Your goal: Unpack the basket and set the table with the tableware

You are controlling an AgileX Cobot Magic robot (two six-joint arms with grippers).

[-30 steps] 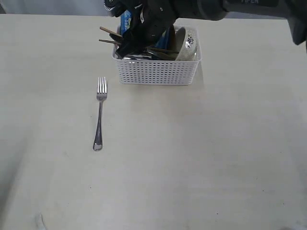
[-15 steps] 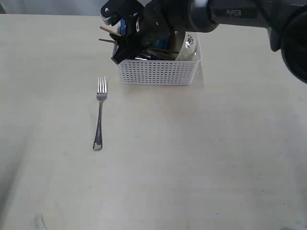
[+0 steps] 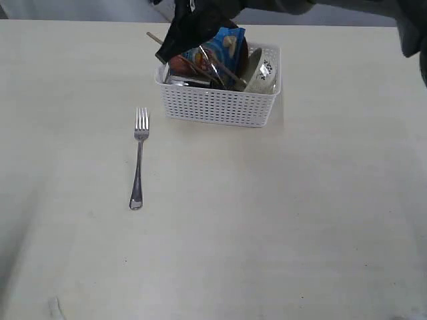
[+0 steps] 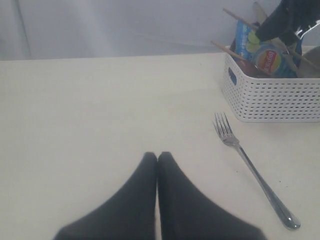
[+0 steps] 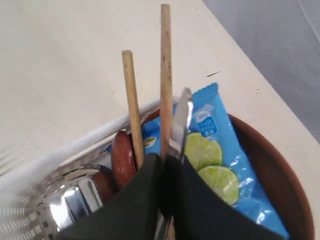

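Left wrist view shows our left gripper with fingers pressed together, empty, above the table. Rightward, the fork lies flat, well apart from the basket. Inside it our right gripper pinches, seemingly, one of the chopsticks, with the knife just beside. We judge the stick light, stiff and smooth, likely to pivot; a mid-length hold suits it.
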